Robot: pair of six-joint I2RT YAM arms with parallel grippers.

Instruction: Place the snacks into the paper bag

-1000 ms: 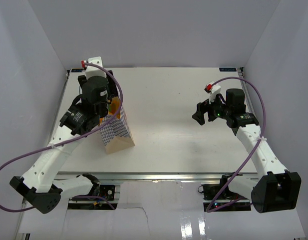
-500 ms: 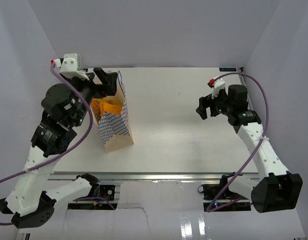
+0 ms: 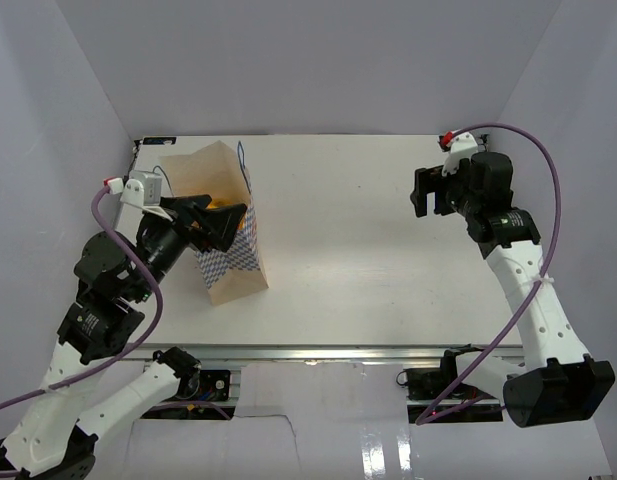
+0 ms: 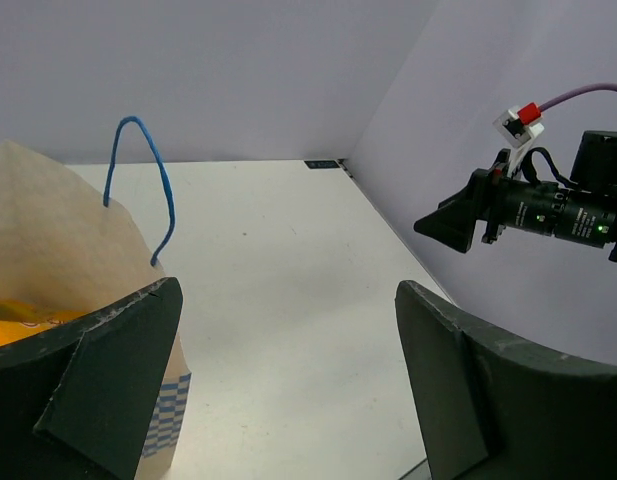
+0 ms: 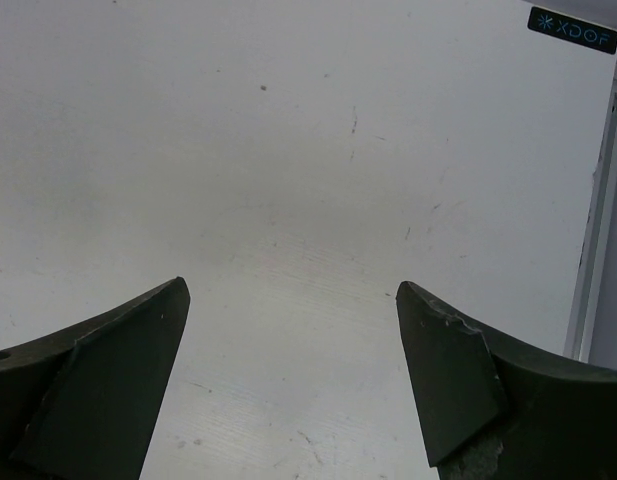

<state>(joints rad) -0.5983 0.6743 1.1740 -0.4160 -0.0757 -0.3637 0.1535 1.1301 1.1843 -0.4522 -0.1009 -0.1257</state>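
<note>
Left gripper (image 3: pixel 226 226) is pulling back toward the near edge, fingers spread, above the paper bag (image 3: pixel 233 265) standing by the left edge. Wrist view's catching the puffy orange bag (image 4: pixel 13 322) inside. Right gripper (image 5: pixel 290 290) is gaping over the bench (image 5: pixel 288 150).

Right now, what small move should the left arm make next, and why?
Probably ease the left end effector back from the tan paper bag with the blue zigzag side. Its jaws stand open and empty, a puffy orange packet shows inside the bag's mouth, and no packet is visible on the white table. The right end effector is open and empty too.
</note>
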